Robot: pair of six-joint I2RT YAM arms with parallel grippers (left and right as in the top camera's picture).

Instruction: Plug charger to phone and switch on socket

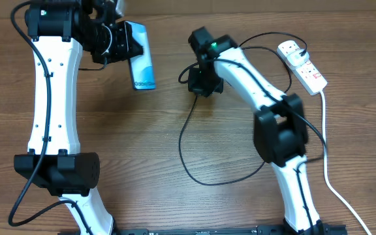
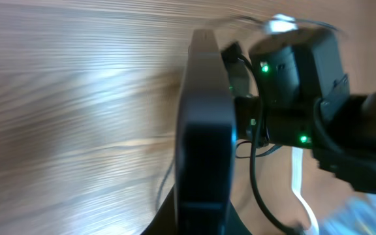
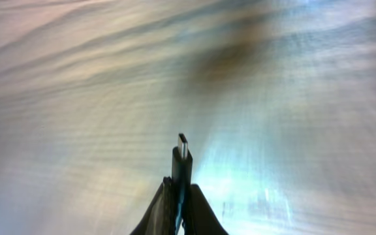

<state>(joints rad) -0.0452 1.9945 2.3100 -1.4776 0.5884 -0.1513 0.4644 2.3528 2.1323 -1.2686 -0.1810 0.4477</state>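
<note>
At far left, holds the phone (image 1: 143,65) pinched near its middle in the left gripper (image 1: 128,44), long axis running far to near. Right of that and apart, clamps the charger (image 3: 183,156) in the right gripper (image 1: 202,81), tip bare ahead of the jaws. Probably calls for a leftward reach by that nearer arm. Far right: the socket (image 1: 302,64), well apart.

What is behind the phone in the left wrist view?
Behind the edge-on phone the right gripper shows blurred, with green lights, a black cable and a white cord. The phone covers the connector tip there, so its alignment cannot be seen.
</note>
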